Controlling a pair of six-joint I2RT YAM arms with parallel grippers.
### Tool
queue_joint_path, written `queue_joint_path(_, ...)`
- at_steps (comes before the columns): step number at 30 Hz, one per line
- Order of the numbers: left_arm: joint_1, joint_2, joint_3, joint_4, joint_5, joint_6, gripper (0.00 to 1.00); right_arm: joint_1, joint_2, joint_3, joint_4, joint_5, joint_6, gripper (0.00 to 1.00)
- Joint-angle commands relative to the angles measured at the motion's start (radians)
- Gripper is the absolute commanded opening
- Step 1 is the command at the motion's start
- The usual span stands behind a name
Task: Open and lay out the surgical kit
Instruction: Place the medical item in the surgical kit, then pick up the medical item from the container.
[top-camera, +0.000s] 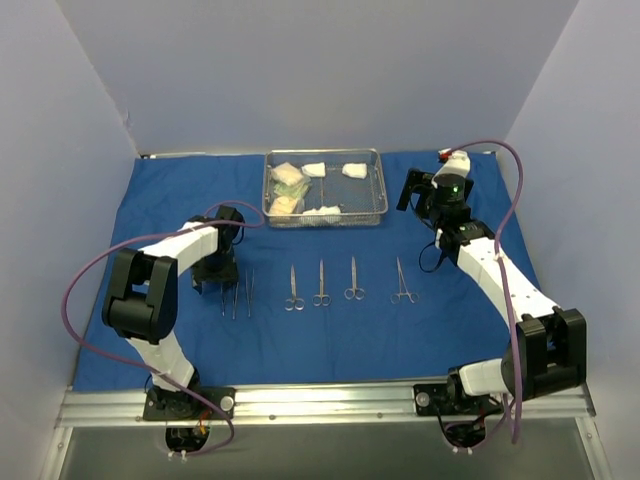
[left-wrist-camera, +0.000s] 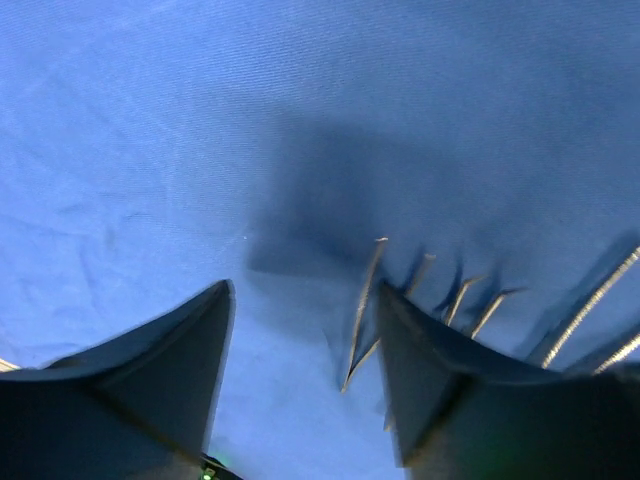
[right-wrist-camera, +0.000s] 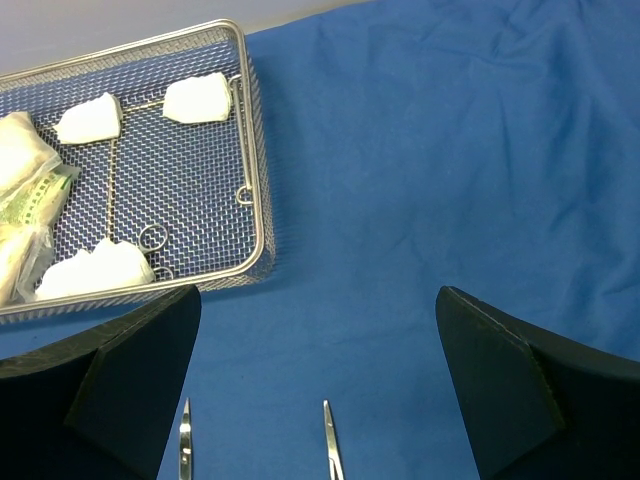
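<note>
The blue drape lies spread flat over the table. The steel mesh tray stands at the back centre and holds white gauze pads and clear packets. In front of it lie, in a row, tweezers, three scissors and forceps. My left gripper hovers low at the row's left end, open. One pair of tweezers lies on the cloth just inside its right finger, held by nothing. My right gripper hangs open and empty beside the tray's right end.
Light walls close in the table on three sides. A metal rail runs along the near edge and carries both arm bases. Two instrument tips show at the bottom of the right wrist view. Bare drape lies right of the tray.
</note>
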Motion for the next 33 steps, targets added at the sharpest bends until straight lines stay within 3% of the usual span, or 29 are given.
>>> queue_joint_path(1, 0.0, -0.075, 0.063, -0.023, 0.006, -0.038, 0.73, -0.008, -0.01, 0.041, 0.002, -0.006, -0.006, 1.0)
queue_joint_path(2, -0.002, -0.089, 0.079, -0.055, 0.002, -0.041, 0.8, -0.009, -0.016, 0.043, 0.004, -0.007, -0.016, 1.0)
queue_joint_path(3, 0.0, -0.104, 0.093, -0.071, 0.0, -0.048, 1.0, -0.009, -0.018, 0.043, 0.011, -0.013, -0.019, 1.0)
queue_joint_path(4, 0.0, -0.136, 0.106, -0.088, -0.003, -0.05, 0.94, -0.009, -0.019, 0.043, 0.018, -0.022, -0.031, 1.0)
queue_joint_path(10, 0.003, -0.29, 0.214, -0.132, 0.008, -0.062, 0.94, -0.004, -0.002, 0.047, 0.056, -0.13, -0.161, 1.0)
queue_joint_path(18, 0.031, -0.443, 0.216, 0.182, 0.291, -0.033, 0.94, 0.051, 0.154, 0.203, -0.007, -0.311, -0.246, 1.0)
queue_joint_path(23, 0.034, -0.365, 0.246, 0.291, 0.39, -0.031, 0.94, 0.215, 0.382, 0.415, -0.106, -0.225, -0.352, 1.0)
queue_joint_path(27, 0.038, -0.241, 0.33, 0.273, 0.422, -0.027, 0.94, 0.235, 0.524, 0.603, -0.139, -0.234, -0.267, 1.0)
queue_joint_path(33, 0.04, -0.097, 0.439, 0.306, 0.416, -0.033, 0.94, 0.264, 0.685, 0.717, -0.126, -0.204, -0.165, 1.0)
